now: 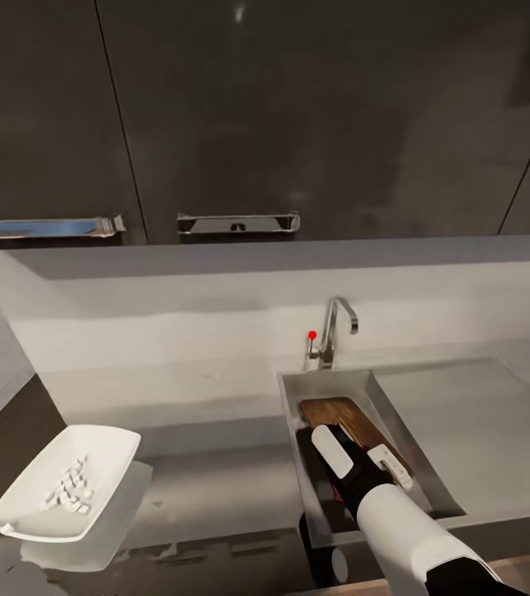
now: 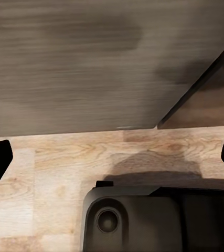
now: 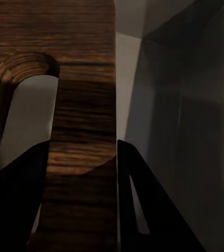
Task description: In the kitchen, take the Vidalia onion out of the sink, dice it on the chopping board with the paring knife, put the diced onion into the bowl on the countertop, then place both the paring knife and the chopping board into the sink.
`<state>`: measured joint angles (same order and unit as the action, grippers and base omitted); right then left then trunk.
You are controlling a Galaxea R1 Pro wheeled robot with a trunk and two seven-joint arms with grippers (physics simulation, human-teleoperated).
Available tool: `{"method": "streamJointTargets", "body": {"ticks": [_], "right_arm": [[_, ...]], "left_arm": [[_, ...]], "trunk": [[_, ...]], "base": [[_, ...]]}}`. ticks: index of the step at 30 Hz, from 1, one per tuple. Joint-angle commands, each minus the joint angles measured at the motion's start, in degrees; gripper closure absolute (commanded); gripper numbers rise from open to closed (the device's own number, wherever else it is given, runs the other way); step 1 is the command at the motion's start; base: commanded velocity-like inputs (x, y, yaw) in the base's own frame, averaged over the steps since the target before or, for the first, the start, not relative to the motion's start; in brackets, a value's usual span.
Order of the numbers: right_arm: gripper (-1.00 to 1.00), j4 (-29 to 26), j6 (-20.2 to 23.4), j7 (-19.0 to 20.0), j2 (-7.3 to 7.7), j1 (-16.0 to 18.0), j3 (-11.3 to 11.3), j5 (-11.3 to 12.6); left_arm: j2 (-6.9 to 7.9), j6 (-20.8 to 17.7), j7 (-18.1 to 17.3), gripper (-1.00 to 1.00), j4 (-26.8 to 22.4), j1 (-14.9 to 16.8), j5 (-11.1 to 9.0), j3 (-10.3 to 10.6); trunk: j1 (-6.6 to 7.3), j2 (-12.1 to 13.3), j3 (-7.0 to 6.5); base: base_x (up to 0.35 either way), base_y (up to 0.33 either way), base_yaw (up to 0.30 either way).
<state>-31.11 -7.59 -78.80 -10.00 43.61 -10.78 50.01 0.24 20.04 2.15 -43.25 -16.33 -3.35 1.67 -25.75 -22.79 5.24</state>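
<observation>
The chopping board (image 1: 341, 416) lies inside the steel sink (image 1: 291, 396), its far end toward the tap. My right gripper (image 1: 363, 463) reaches down into the basin. In the right wrist view the right gripper (image 3: 83, 173) is shut on the chopping board (image 3: 83, 79), its dark fingers (image 3: 143, 210) pressed on either side of the strip beside the slot hole. The white bowl (image 1: 25, 492) stands on the countertop (image 1: 215, 488) at the left and holds diced onion (image 1: 70, 487). My left gripper (image 2: 112, 157) hangs open over the floor. My arm covers part of the basin, and I cannot make out the paring knife.
A chrome tap (image 1: 337, 324) with a red-knobbed lever (image 1: 312, 335) stands behind the basin. The flat drainboard (image 1: 480, 430) spreads to the right. Dark wall cabinets (image 1: 240, 116) hang above. In the left wrist view, a wood floor (image 2: 54, 173), a cabinet front (image 2: 80, 63) and my base (image 2: 153, 220) appear.
</observation>
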Motion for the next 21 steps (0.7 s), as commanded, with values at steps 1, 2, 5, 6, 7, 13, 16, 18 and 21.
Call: {"method": "streamJointTargets", "body": {"ticks": [1, 2, 5, 6, 7, 13, 16, 18, 21], "right_arm": [[1.0, 0.0, -0.6, -0.1, 0.0, 0.1, -0.2, 0.3], [1.0, 0.0, -0.6, -0.1, 0.0, 0.1, -0.2, 0.3], [1.0, 0.0, -0.6, -0.1, 0.0, 0.1, -0.2, 0.3], [1.0, 0.0, -0.6, -0.1, 0.0, 0.1, -0.2, 0.3], [1.0, 0.0, -0.6, -0.1, 0.0, 0.1, -0.2, 0.3], [1.0, 0.0, -0.6, -0.1, 0.0, 0.1, -0.2, 0.2], [1.0, -0.1, -0.6, -0.1, 0.0, 0.1, -0.2, 0.2], [1.0, -0.1, -0.6, -0.1, 0.0, 0.1, -0.2, 0.2], [1.0, -0.1, -0.6, -0.1, 0.0, 0.1, -0.2, 0.2]], "left_arm": [[0.03, 0.1, 0.2, -1.0, -0.1, 0.0, -0.3, 0.2], [0.03, 0.1, 0.2, -1.0, -0.1, 0.0, -0.3, 0.2], [0.03, 0.1, 0.2, -1.0, -0.1, 0.0, -0.3, 0.2], [0.03, 0.1, 0.2, -1.0, -0.1, 0.0, -0.3, 0.2], [0.03, 0.1, 0.2, -1.0, -0.1, 0.0, -0.3, 0.2], [0.03, 0.1, 0.2, -1.0, -0.1, 0.0, -0.3, 0.2], [0.03, 0.1, 0.2, -1.0, -0.1, 0.0, -0.3, 0.2], [0.03, 0.1, 0.2, -1.0, -0.1, 0.0, -0.3, 0.2], [0.03, 0.1, 0.2, -1.0, -0.1, 0.0, -0.3, 0.2]], "trunk": [[-0.04, -0.1, 0.21], [-0.04, -0.1, 0.3], [-0.04, -0.1, 0.58], [-0.04, -0.1, 0.67], [-0.04, -0.1, 0.76], [-0.04, -0.1, 1.15], [-0.04, -0.1, 1.18], [-0.04, -0.1, 1.19], [-0.04, -0.1, 1.19]], "base": [[0.0, 0.0, 0.0], [0.017, 0.0, 0.0], [0.069, 0.0, 0.0], [0.054, 0.0, 0.0], [0.035, 0.0, 0.0], [0.011, 0.0, 0.0], [0.001, 0.0, 0.0], [0.0, 0.0, 0.0], [0.0, 0.0, 0.0]]}}
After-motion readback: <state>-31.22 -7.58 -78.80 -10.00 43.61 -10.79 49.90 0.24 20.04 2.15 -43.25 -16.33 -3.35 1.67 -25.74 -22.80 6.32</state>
